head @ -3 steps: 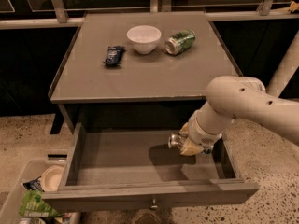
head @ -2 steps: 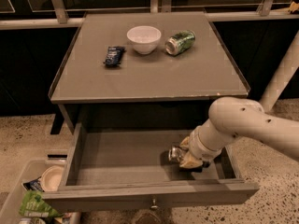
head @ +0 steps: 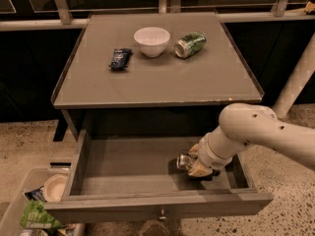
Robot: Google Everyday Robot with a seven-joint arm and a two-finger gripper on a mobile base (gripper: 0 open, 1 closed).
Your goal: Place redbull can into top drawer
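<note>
The top drawer (head: 123, 173) is pulled open below the grey tabletop, with a small knob (head: 161, 213) on its front. My gripper (head: 196, 167) is low inside the drawer at its right side, opening to release the redbull can (head: 184, 161). The can lies on its side with its shiny metal end facing left, close to or on the drawer's flat bottom. The white arm (head: 256, 132) reaches in from the right and hides most of the can's body.
On the tabletop (head: 157, 77) stand a white bowl (head: 152, 41), a green can (head: 190, 44) on its side and a dark blue snack packet (head: 120, 58). A bin (head: 34, 205) with wrappers and a bowl sits at lower left. A white post (head: 295, 82) stands at right.
My gripper has moved lower and slightly forward into the drawer with the can, bringing it down to the drawer bottom.
</note>
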